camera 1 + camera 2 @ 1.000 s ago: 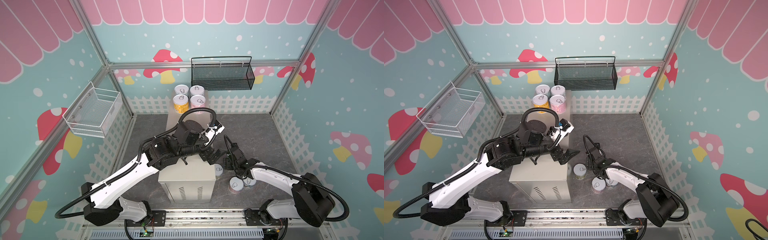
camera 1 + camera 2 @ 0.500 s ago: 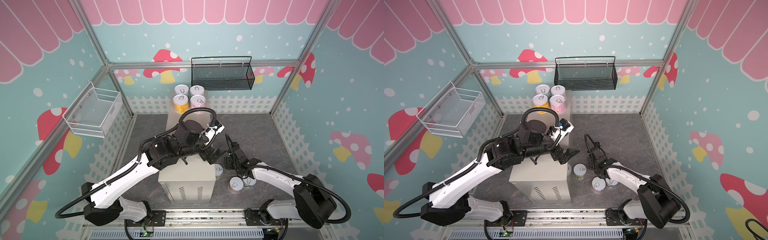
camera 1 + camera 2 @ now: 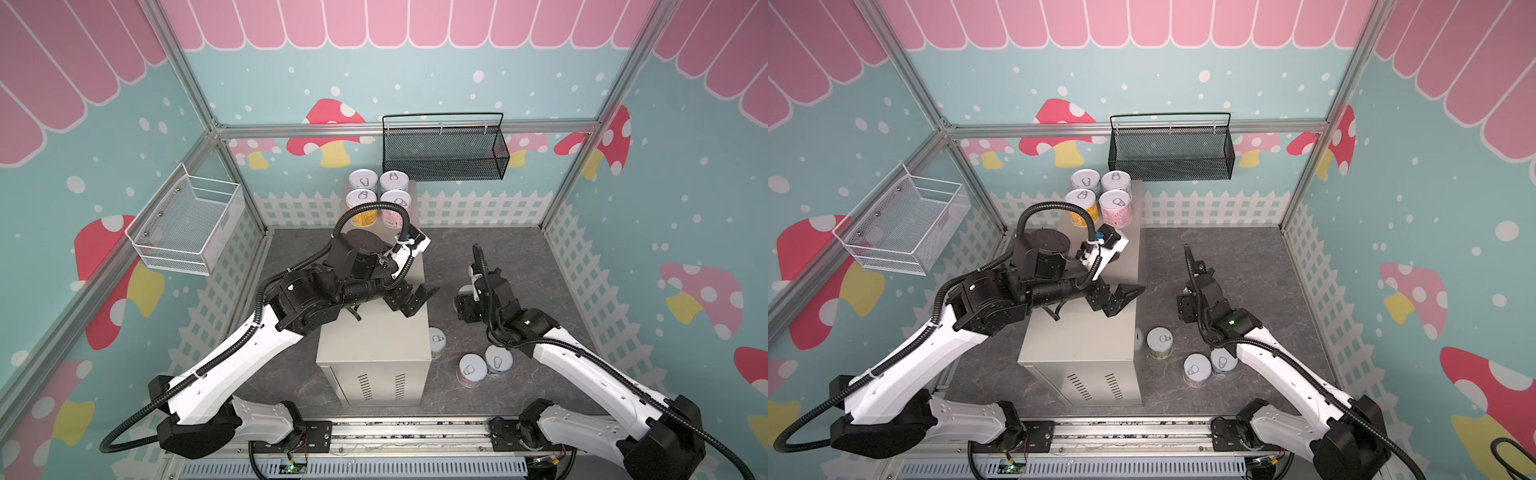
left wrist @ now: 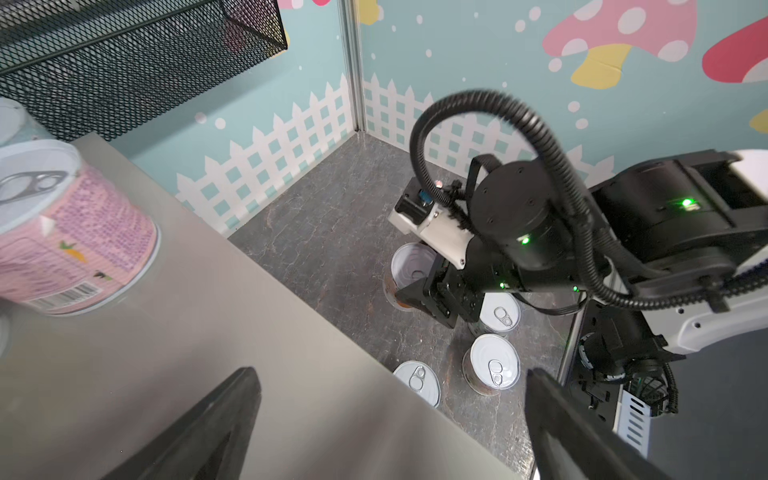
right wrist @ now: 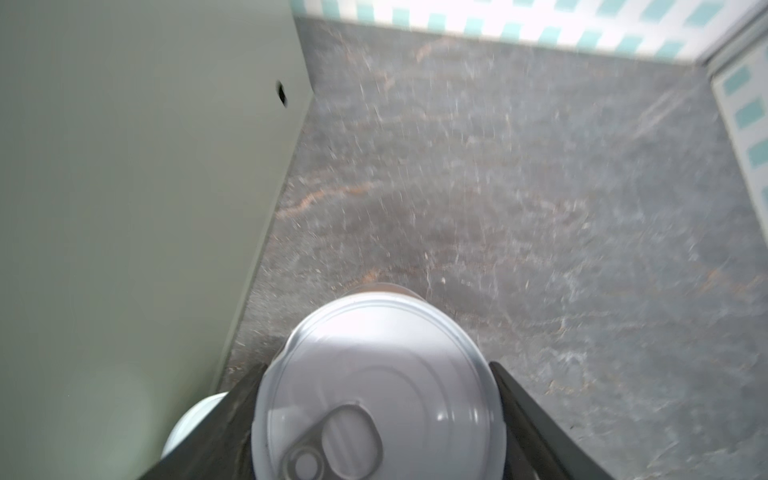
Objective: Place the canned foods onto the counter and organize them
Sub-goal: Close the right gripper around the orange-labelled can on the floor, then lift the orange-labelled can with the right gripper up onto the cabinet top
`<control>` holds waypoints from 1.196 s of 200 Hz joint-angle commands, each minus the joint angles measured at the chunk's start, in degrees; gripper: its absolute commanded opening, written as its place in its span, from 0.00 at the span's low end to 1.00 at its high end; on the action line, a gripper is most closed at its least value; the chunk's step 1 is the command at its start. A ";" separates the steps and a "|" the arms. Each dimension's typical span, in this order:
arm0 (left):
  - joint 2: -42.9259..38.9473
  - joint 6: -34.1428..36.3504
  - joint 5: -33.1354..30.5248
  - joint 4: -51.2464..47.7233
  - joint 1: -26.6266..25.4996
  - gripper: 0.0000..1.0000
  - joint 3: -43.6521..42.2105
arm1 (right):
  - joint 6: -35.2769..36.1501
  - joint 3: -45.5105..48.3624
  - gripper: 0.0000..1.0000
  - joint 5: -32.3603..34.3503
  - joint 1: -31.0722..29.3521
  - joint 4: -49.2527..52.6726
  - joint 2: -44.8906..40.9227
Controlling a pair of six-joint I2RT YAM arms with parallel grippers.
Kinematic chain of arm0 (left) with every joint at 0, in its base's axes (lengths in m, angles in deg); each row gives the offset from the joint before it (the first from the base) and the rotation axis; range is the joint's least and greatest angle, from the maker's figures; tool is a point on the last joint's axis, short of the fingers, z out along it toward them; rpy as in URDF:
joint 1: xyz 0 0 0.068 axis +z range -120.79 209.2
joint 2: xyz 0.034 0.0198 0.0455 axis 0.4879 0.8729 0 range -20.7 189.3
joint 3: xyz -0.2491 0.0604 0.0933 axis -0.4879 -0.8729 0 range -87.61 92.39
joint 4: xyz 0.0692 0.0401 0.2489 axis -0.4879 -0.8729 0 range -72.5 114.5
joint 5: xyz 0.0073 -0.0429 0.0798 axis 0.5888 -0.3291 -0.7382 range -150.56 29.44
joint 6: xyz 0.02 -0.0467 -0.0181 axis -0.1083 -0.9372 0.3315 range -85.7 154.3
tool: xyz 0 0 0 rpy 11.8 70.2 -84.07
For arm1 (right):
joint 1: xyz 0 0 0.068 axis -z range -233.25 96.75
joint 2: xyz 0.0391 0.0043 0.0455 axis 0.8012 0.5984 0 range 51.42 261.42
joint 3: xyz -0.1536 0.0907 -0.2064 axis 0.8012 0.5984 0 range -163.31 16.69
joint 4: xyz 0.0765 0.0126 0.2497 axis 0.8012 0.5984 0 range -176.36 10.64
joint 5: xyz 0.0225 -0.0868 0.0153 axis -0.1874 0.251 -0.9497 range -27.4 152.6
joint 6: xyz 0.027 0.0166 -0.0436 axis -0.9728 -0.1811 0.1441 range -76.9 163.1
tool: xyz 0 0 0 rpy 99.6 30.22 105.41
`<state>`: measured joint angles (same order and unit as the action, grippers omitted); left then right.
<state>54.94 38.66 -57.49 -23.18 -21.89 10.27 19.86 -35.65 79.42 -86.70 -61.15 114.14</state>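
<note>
The right gripper [image 5: 374,372] has closed in, now grasping a short white-lidded, orange-labelled can [image 4: 409,266] low beside the right side of the tall beige-grey metal counter [image 3: 374,332], while the left gripper [image 3: 422,301] hangs released over its right edge; the next move is probably a lift onto the top near the four cans [image 3: 378,195] at its far end.

- Both top views look steeply down from high at the front of the booth. They take in the arms, the table [image 3: 376,336], the floor [image 3: 498,249] and the back wall [image 3: 291,62]. They share almost the whole scene, shifted slightly sideways.
- The left wrist view sits just above the table top. It looks past the spread left gripper [image 4: 390,374] towards the right arm [image 4: 519,216] and the loose cans [image 4: 492,368] on the floor, all also seen in both top views.
- The right wrist view looks nearly straight down, very close, onto the can [image 5: 380,374] clamped in the right gripper [image 5: 374,395]. The table's side wall is beside it, and the picture is blurred.
</note>
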 commanded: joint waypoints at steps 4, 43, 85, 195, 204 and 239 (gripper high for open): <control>-2.91 3.42 5.41 -5.14 3.00 0.99 2.59 | 5.90 -7.66 0.63 -1.33 0.06 2.81 -2.64; -5.91 4.60 7.60 -9.67 8.00 0.99 3.73 | 11.42 -18.93 0.62 -7.66 0.12 6.56 -2.41; -10.63 2.48 4.97 -6.39 12.23 0.99 0.94 | 16.17 -29.03 0.62 -13.21 0.14 6.88 -1.20; -15.20 1.39 2.32 -0.56 15.45 1.00 -4.82 | 22.11 -42.74 0.62 -38.16 0.05 6.60 7.26; -15.47 1.27 2.04 -0.18 15.45 0.99 -5.43 | 21.94 -43.62 0.62 -39.17 -0.03 6.82 8.42; -16.96 0.83 1.56 1.47 15.44 0.99 -7.77 | 21.99 -46.97 0.63 -42.84 -0.82 7.44 12.40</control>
<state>39.33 39.73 -55.07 -23.66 -6.80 3.89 40.34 -78.90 41.94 -86.74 -50.62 125.46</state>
